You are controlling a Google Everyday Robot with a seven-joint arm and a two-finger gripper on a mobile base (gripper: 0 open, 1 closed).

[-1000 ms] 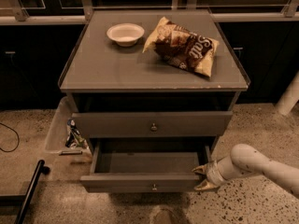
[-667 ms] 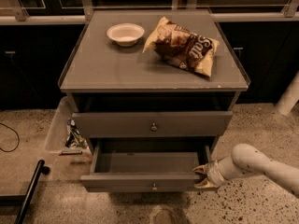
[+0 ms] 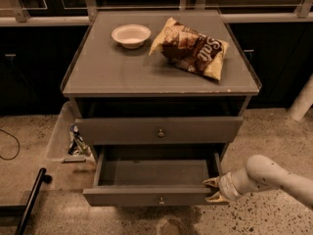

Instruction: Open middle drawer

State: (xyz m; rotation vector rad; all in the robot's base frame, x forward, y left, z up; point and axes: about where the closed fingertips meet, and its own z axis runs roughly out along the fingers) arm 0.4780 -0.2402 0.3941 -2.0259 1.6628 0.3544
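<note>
The robot's arm (image 3: 276, 177) is a smooth, pale cream tube with a matte shell and soft shading along its underside. Its casing is thick and round in section. It swells into a rounded, bulbous joint housing, paler on top where the light catches it. Past that bulge it narrows into a short, lighter cuff at the wrist, with a faint seam ringing it. The gripper (image 3: 212, 190) on the end is yellowish tan, clearly darker and warmer in colour than the shell behind it, and much slimmer. It sits at the right end of the middle drawer front.
</note>
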